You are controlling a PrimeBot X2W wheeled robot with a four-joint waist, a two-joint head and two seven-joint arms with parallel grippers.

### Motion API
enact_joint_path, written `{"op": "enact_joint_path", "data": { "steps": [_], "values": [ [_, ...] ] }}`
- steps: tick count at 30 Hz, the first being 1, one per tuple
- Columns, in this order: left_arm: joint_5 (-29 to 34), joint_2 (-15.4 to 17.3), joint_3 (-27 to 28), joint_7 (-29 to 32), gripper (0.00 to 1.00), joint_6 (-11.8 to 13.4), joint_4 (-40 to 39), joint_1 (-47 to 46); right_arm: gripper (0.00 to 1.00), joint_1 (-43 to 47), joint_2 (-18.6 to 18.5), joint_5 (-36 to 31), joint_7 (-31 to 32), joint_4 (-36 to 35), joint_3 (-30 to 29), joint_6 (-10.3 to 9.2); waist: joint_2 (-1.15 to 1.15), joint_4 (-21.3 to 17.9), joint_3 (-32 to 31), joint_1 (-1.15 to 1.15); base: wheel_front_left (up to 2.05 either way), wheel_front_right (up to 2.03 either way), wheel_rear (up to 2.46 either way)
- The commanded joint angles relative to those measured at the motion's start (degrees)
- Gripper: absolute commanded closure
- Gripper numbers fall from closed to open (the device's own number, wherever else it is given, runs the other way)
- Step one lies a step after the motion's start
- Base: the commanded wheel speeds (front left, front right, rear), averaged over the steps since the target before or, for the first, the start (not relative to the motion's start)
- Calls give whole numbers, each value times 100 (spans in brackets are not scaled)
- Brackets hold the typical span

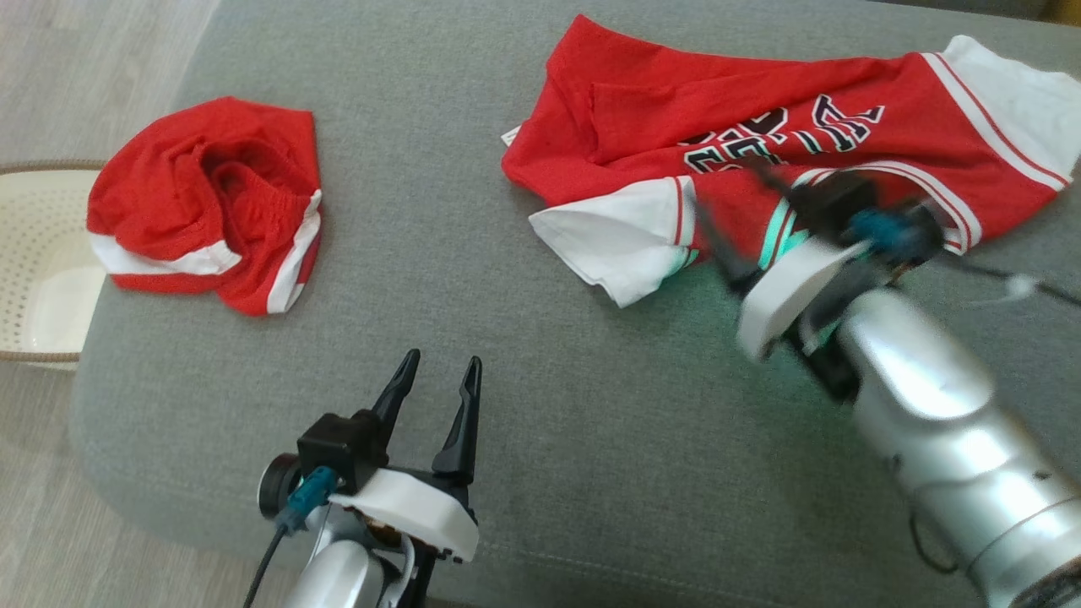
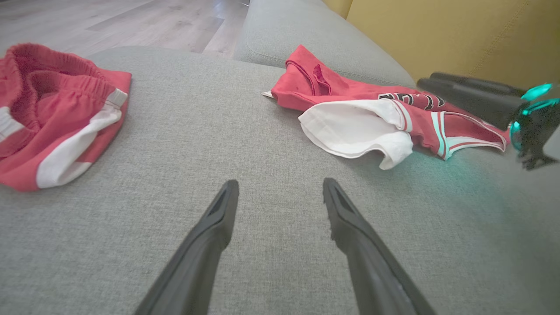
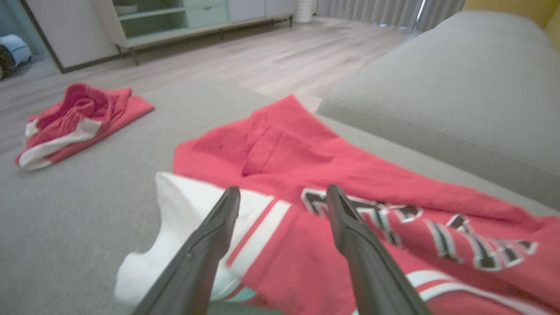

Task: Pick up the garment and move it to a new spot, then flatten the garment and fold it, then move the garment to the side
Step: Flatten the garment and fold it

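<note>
Garments: two, both red with white trim. One is a jersey (image 1: 760,127) with black-and-white lettering, the other a pair of shorts (image 1: 203,203).
Jersey, place: at 1 o'clock in my head view, spread out but rumpled on the grey cushion (image 1: 549,405). One white sleeve is turned out at its near edge.
Shorts, place: at 10 o'clock, bunched in a heap with the elastic waistband uppermost, well apart from the jersey.
Cushions: one broad grey seat under both garments. My left wrist view shows a second grey cushion behind it, and a yellow backrest (image 2: 437,35) beyond that.
Basket: one, cream and perforated (image 1: 34,253), at 9 o'clock, off the cushion's left edge on the wood floor (image 3: 284,57).
Grippers: two, mine.
Left gripper (image 1: 443,359): at 6 o'clock, fingers spread wide and pointing toward 12. It hangs over bare grey fabric, clear of both garments, and the cushion shows through the gap.
Right gripper (image 3: 283,189): at 3 o'clock, blurred in the head view. In my right wrist view the fingers stand wide apart over the jersey, where the white sleeve meets the lettering, with cloth showing in the gap. No fold is pinched between them. The tips do not touch the cloth.
</note>
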Motion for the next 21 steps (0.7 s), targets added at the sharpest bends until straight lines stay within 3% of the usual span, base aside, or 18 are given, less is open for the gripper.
{"op": "enact_joint_path", "data": {
  "steps": [1,5,10,21],
  "values": [
    [32,15,173,-45,0,-8,-150,-24,0,54,91,29,70,-195,204,41,0,31,13,0,0,0,0],
    [1,15,112,-45,0,-4,-154,-57,0,97,125,-81,251,-211,693,41,0,125,52,0,0,0,0],
    [-25,15,88,-45,0,11,-149,-48,0,10,202,-470,308,53,879,41,0,230,67,0,0,0,0],
    [-56,15,77,-45,0,46,-181,-13,0,-130,479,-1587,39,649,153,41,0,290,99,0,0,0,0]
  ]
}}
